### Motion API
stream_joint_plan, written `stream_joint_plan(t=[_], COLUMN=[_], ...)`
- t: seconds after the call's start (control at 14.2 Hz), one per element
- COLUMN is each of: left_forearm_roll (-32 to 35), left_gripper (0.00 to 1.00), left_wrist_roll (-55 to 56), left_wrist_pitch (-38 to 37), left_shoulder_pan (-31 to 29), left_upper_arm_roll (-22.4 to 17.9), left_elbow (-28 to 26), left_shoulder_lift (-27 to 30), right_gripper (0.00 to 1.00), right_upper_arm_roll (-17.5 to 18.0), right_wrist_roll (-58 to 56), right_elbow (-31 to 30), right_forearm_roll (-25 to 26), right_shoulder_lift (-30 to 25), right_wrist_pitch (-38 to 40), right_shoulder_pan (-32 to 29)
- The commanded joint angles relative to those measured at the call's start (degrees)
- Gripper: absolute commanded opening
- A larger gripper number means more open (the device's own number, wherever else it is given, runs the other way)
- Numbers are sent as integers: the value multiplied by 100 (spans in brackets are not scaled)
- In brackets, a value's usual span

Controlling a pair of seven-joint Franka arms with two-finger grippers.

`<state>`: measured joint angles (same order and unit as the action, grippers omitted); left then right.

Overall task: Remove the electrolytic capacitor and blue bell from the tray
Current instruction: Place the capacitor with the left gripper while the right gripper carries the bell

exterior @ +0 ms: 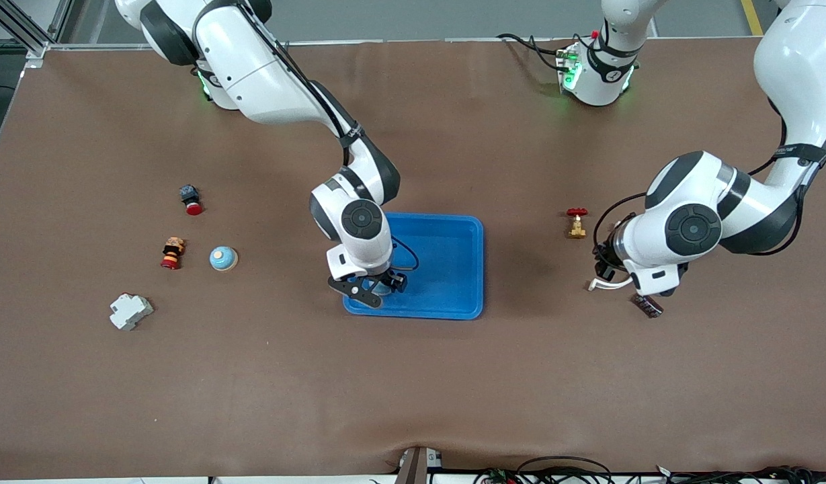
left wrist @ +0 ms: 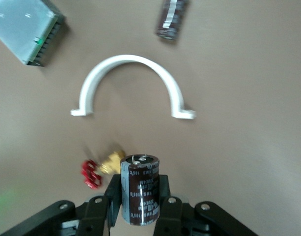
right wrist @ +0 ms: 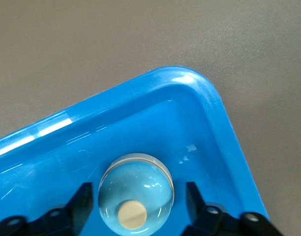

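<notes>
My left gripper (left wrist: 139,186) is shut on a dark brown capacitor (left wrist: 140,201) and holds it upright above the bare table, over the spot beside a white half-ring clamp (left wrist: 133,81). In the front view the left gripper (exterior: 606,263) is mostly hidden under its wrist. My right gripper (right wrist: 138,191) is open and low inside the blue tray (right wrist: 214,113). Its fingers (right wrist: 81,196) stand apart on either side of a light blue bell (right wrist: 140,172) with a beige button, which rests on the tray floor. In the front view the right gripper (exterior: 372,288) is over the tray's (exterior: 453,269) corner.
A second light blue bell (exterior: 223,258), two red-tipped buttons (exterior: 191,199) (exterior: 173,253) and a white breaker (exterior: 130,311) lie toward the right arm's end. A red-handled brass valve (exterior: 576,223), a second dark capacitor (exterior: 646,306) and a grey box (left wrist: 27,29) lie near the left gripper.
</notes>
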<state>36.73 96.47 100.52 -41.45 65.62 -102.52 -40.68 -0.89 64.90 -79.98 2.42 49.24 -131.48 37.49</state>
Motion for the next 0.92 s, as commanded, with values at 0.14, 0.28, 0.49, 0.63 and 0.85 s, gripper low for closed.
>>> stream_joint_plan(t=[0.14,0.28,0.49,0.63,0.85], left_forearm_roll=[272,763,1230,1319,1319], left_gripper=[0,0,0,0,0], left_wrist_roll=[29,29,29,29,38], left_wrist_pitch=[309,879,1311,1575,1655], left_shoulder_pan=[-327,-661,-733,-698,-548], left_upper_arm_roll=[-48,-75,-347,-514,-690], left_elbow=[-926,-1435,-1551,-1648,-1648], left_shoulder_lift=[271,254,-9,-72,-212], right_gripper=[0,0,0,0,0], right_upper_arm_roll=[-52,-52,-34,1,10], right_wrist_roll=[172,146,75,49,-213], right_elbow=[193,193,193,263,395], right_forearm_roll=[110,101,48,39,-13], right_shoulder_lift=[147,139,-54,-134,-379], right_wrist_pitch=[-88,-27,174,665,1115], right_shoulder_pan=[92,92,57,22,-14])
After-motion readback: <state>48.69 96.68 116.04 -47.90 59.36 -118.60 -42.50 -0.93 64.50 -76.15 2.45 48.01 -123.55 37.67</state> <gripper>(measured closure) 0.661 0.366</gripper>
